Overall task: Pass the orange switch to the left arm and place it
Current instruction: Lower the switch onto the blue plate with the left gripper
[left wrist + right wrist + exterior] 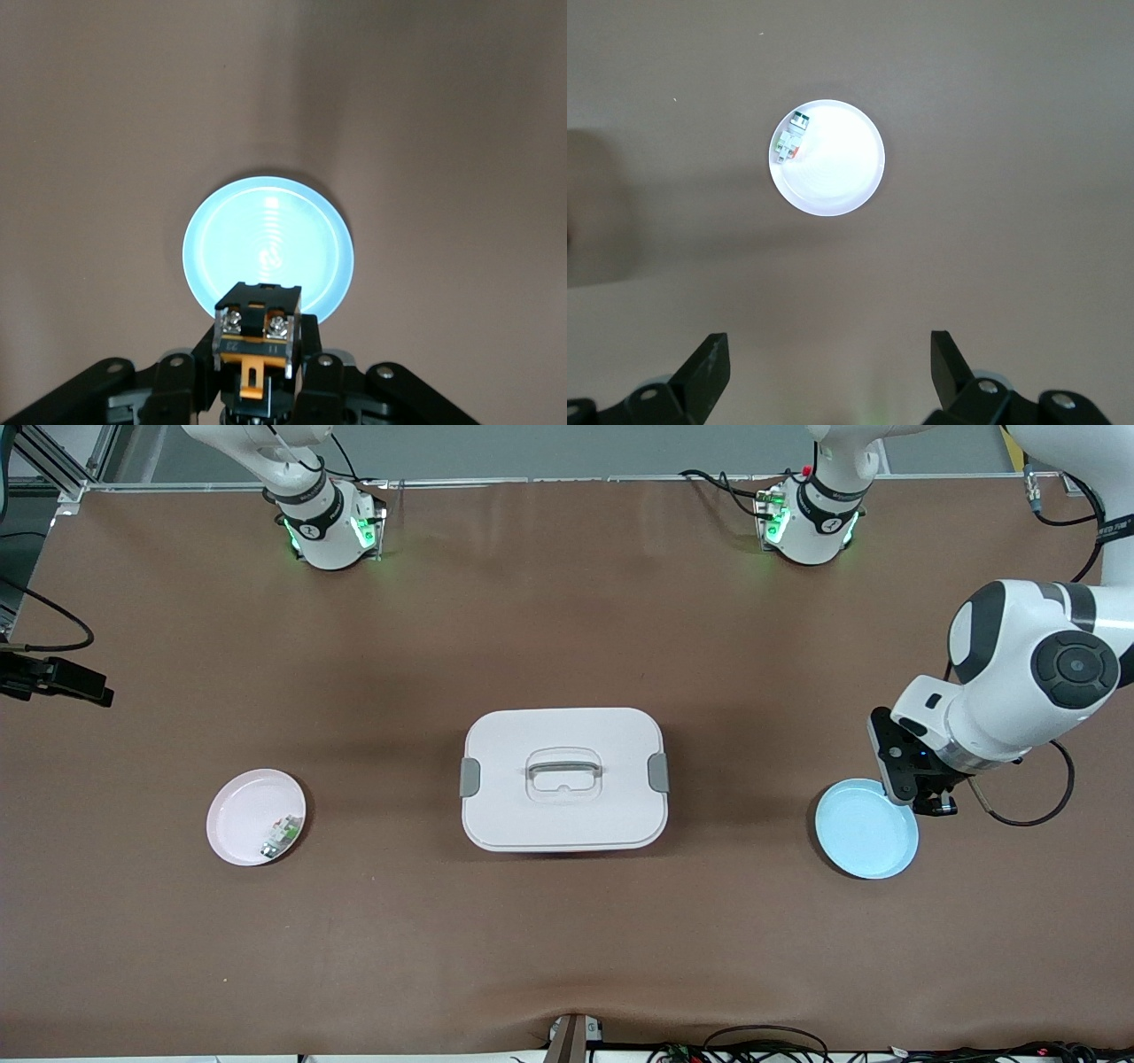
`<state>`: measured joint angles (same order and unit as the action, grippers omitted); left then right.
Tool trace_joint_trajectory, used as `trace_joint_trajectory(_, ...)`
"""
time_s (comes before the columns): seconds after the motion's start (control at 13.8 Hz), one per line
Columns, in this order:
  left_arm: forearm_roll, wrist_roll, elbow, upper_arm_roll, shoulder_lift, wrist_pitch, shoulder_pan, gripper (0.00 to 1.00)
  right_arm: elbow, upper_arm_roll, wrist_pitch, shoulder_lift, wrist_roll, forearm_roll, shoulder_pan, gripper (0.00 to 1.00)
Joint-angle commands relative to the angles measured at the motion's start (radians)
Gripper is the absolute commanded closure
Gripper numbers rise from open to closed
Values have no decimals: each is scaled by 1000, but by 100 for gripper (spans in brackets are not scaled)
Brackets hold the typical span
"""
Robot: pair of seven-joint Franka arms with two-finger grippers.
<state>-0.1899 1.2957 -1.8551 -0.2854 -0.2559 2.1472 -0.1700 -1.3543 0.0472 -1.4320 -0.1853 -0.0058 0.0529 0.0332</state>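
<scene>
Jaws first: left gripper point(257, 390) is clamped on the orange switch point(258, 332), right gripper point(830, 372) has its fingers spread wide w/ nothing between them.

Table point(567, 602), brown top, carries everything else.

Left arm point(1032, 669) comes from its base at the table's top edge and bends down over the left-arm end of the table; gripper hangs up in the air over the edge of the blue plate point(866, 828). Right arm point(310, 500) shows only near its base and at its gripper in the front view, gripper at the far left edge there; it waits. Its wrist view looks straight down on the pink plate point(239, 815), so the gripper is high over that area.

Box point(564, 778), white, lid on, grey clips at both short sides, grey recessed handle on top, sits mid-table between the two plates, well apart from each.

Pink plate lies toward the right-arm end. Blue plate lies toward the left-arm end and is bare.

Switch: black body, orange middle, two screw terminals facing the left wrist cam, pinched between the left fingers, up in the air over the blue plate's rim, not touching it.

Green-and-white part point(281, 838) lies in the pink plate, against the rim on the side toward the box, tilted.
</scene>
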Motion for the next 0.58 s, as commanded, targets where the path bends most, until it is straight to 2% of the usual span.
trace_joint_trajectory(0.0, -16, 36, -146, -11, 73, 115, -32, 100, -2, -10, 10, 15, 3, -27, 24, 0)
trace_joint_trajectory(0.22, -16, 57, -203, -11, 72, 189, -40, 100, -11, -13, 8, 27, 0, -31, 33, 0)
trace_joint_trajectory(0.51, -16, 128, -297, -11, 50, 363, -94, 100, -11, -13, 13, 33, -100, -31, 49, 0)
